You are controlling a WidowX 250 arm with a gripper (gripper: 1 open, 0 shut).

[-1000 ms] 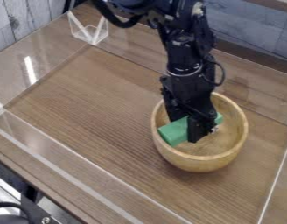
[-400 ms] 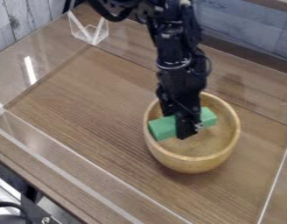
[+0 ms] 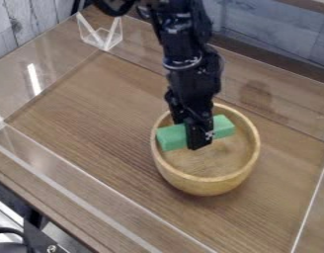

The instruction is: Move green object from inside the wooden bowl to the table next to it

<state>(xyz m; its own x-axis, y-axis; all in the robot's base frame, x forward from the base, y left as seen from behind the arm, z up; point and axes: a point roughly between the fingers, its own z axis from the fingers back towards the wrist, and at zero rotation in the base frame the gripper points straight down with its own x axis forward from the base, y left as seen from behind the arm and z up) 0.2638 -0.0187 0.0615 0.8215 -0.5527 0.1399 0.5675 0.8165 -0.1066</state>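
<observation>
The green object [image 3: 174,139] is a flat green block, tilted inside the wooden bowl [image 3: 211,184] with its left end at about rim height. My black gripper [image 3: 196,134] comes straight down from above and is shut on the block's middle, one finger on either side. The fingers hide the block's centre. The bowl rests on the dark wood-grain table [image 3: 99,114], right of the middle.
Clear acrylic walls edge the table, one along the left [image 3: 40,74] and one across the front [image 3: 86,168]. A small clear acrylic stand [image 3: 99,36] stands at the back left. The arm [image 3: 178,30] reaches in from the top.
The gripper has moved left and slightly up with the green block, which now sits higher against the bowl's left side. The bowl itself has slid a little to the left.
</observation>
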